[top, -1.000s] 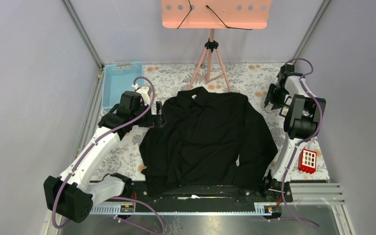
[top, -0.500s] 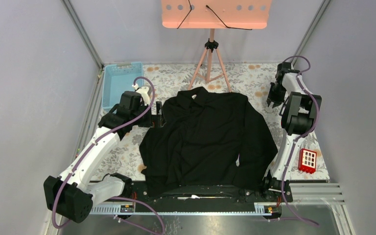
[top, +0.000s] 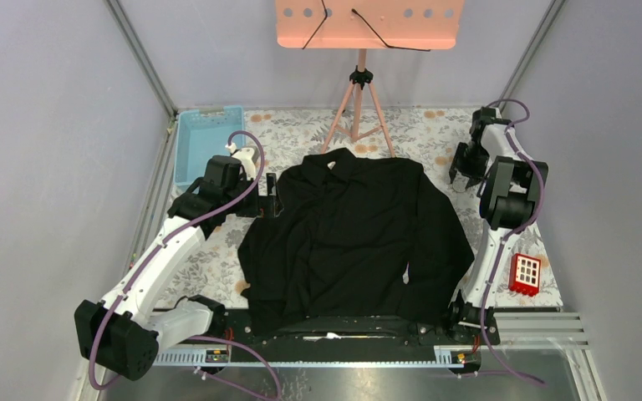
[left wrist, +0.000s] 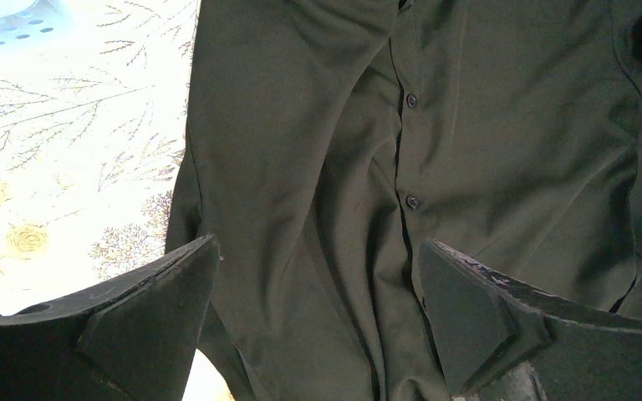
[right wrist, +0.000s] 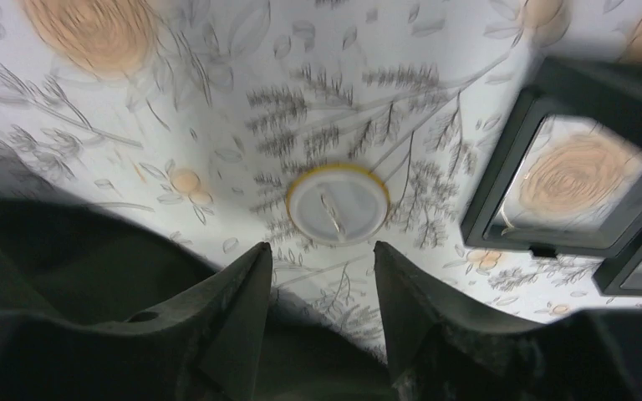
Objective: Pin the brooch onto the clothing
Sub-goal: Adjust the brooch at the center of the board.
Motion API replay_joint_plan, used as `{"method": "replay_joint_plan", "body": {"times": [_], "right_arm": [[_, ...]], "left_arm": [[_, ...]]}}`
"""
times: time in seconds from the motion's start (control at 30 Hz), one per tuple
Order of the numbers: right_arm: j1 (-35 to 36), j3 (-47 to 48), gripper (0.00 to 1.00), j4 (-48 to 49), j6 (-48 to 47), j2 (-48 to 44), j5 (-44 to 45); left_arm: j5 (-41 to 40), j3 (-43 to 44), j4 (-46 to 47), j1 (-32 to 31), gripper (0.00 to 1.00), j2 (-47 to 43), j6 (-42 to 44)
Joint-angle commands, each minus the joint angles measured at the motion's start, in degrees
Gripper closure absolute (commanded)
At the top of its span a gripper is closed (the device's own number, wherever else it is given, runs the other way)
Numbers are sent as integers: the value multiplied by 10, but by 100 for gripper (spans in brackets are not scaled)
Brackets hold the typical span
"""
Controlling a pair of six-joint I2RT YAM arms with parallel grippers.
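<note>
Over the last second the left side has not stirred: the left gripper (top: 272, 194) hangs where it did, at about ten o'clock of the black shirt (top: 351, 234), and the shirt itself lies unmoved, spread flat mid-table with its collar toward twelve. The change is all at two o'clock. There the right gripper (top: 461, 174) has edged slightly back toward the shirt's shoulder after a brief drift outward, and its fingers seem to have narrowed and reopened. That looks like lining up on the brooch, not taking it. The pick-up is not yet done, and the pinning has not started. As to pose, the left arm reaches forward from its base at seven o'clock. Its wrist view shows the left gripper's fingers (left wrist: 175, 284) spread wide above the button placket, holding nothing, perhaps ready to steady the fabric. The right arm stands folded high, elbow up and wrist tipped down at the floral cloth (right wrist: 92, 100). In its wrist view the brooch (right wrist: 337, 203), a round white disc with a yellow rim, lies on the cloth just beyond the parted fingertips (right wrist: 234, 284), untouched. A black-framed box (right wrist: 568, 184) sits near it at three o'clock.
</note>
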Motion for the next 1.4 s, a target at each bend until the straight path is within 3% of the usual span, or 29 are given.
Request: {"method": "replay_joint_plan", "body": {"times": [0.0, 0.13, 0.2, 0.33, 0.73, 0.93, 1.03, 1.23, 1.37], "right_arm": [[12, -84, 38, 70, 41, -91, -41], [16, -148, 15, 141, 125, -141, -33], [16, -165, 12, 171, 158, -147, -15], [16, -160, 11, 195, 177, -126, 5], [15, -103, 14, 135, 218, -73, 29], [16, -77, 8, 99, 208, -56, 50], [17, -76, 9, 98, 207, -56, 51], [17, -115, 12, 143, 149, -105, -11], [17, -132, 9, 138, 107, -201, 15]], "left_arm": [[2, 2, 25, 1, 1, -8, 4], [4, 4, 25, 1, 1, -5, 4], [4, 2, 25, 1, 1, -7, 3], [10, -1, 25, 1, 1, -11, 3], [13, -2, 27, 1, 1, -18, 2], [9, -2, 27, 1, 1, -25, 3], [5, -2, 27, 1, 1, -26, 3], [9, 2, 45, -3, 2, -20, -14], [-35, 9, 72, -67, 2, -12, -42]]}}
